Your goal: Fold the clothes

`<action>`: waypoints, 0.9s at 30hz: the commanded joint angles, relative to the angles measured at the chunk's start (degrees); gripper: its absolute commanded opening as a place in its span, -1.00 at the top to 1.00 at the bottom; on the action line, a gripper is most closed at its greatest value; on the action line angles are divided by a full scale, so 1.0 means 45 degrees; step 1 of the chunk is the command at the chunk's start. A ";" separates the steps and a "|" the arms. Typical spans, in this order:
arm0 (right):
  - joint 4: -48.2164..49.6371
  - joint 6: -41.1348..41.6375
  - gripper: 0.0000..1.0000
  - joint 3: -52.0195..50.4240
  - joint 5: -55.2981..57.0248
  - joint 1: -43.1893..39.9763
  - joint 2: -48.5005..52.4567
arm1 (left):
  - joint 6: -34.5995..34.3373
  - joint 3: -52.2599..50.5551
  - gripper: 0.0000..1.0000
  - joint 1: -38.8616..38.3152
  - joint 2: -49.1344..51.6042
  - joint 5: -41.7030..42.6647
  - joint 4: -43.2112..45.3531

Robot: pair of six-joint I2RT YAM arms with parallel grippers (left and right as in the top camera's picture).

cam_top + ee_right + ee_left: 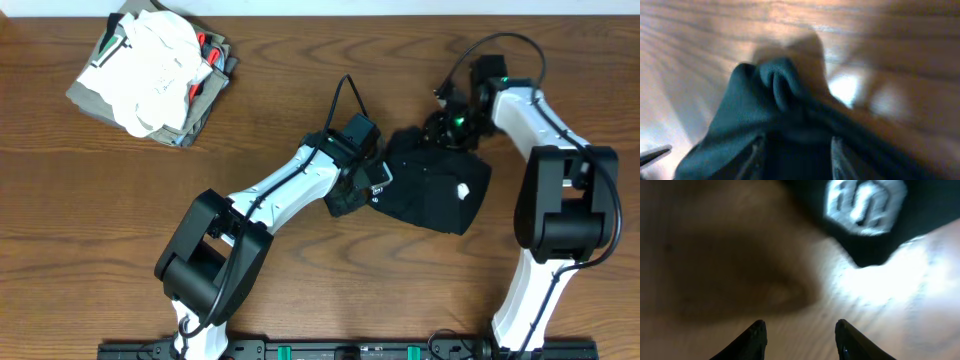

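Over at ten o'clock on the worktop sits a stack of folded garments in white, olive-grey and red, well apart from the action. Pulling back, the left gripper hangs over bare wood with its fingers spread and nothing between them, so it's open and empty. At its three o'clock, just right of centre, lie the clothes, a black bundle folded compact with the white logo facing up. At the bundle's twelve o'clock edge, the right gripper has a bunched ridge of black fabric between its parted fingers – pinching or merely straddling, I cannot tell.
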 commanded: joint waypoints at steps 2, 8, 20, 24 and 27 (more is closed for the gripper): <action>-0.1622 -0.0457 0.09 0.2040 0.0209 -0.0466 -0.0549 | -0.1418 0.0408 0.03 0.0476 -0.0121 -0.1112 -0.0034; -0.3895 -0.0865 0.00 0.2958 0.0646 -0.0432 -0.1637 | -0.4070 0.0787 -0.54 0.1608 -0.0782 -0.1020 0.0063; -0.6057 -0.0962 0.04 0.2793 0.1991 -0.0146 -0.2137 | -0.5100 0.0792 -0.75 0.4235 -0.1292 0.3395 0.0058; -0.5736 -0.0933 0.13 0.2123 0.2045 0.0355 -0.2137 | -0.5251 0.0792 -0.74 0.4546 -0.1292 0.3361 0.0068; -0.5081 -0.0617 0.38 0.1214 0.2040 0.0772 -0.2137 | -0.6057 0.0792 -0.74 0.4857 -0.1292 0.3172 0.0287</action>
